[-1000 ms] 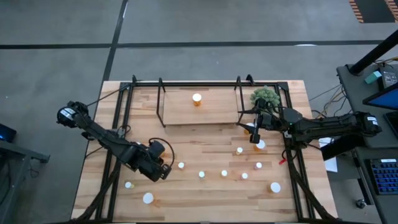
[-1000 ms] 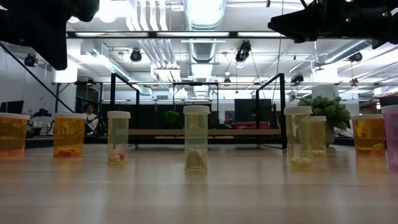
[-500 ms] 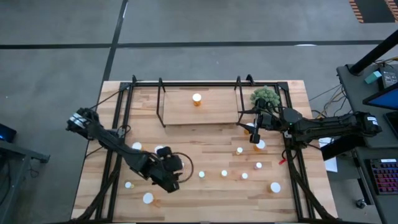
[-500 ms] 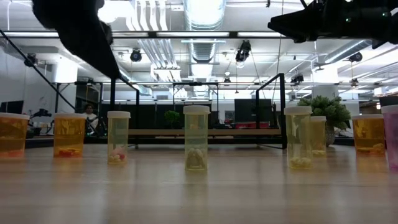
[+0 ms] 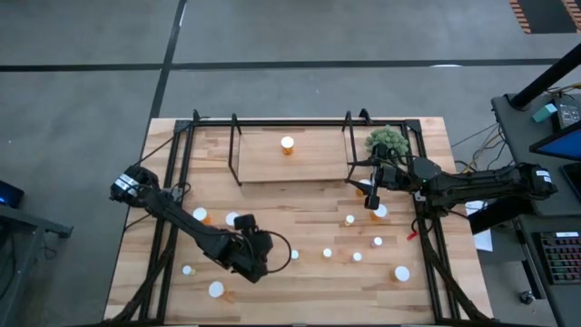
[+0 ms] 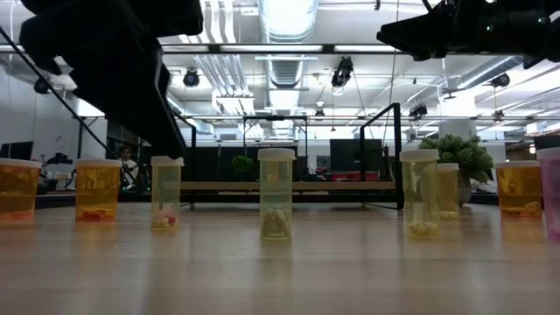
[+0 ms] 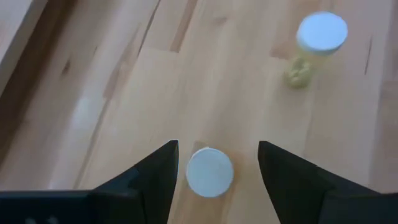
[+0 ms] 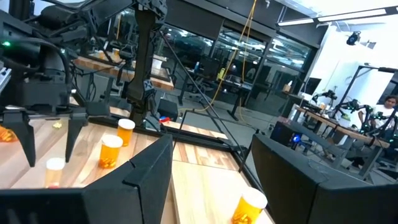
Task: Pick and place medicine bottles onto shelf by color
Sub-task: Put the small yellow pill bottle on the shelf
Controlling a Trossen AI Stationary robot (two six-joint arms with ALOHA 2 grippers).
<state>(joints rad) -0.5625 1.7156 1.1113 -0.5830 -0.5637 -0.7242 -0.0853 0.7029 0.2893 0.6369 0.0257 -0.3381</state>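
Wooden tabletop [image 5: 300,204] — scattered medicine bottles [image 5: 328,253], shelf [image 5: 290,162], plant [image 5: 388,141].

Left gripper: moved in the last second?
Yes. In the high view the left gripper has swung toward the table's middle, away from the black frame rail, over a white-capped bottle.

Right gripper [image 8: 208,180] jaws apart, orange bottles [image 8: 112,151] on tabletop [image 8: 199,180] — left gripper [image 8: 50,134] beyond

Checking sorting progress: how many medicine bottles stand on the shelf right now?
1. An orange bottle stands about midway along the shelf. The high view shows the whole board, so none looks hidden.
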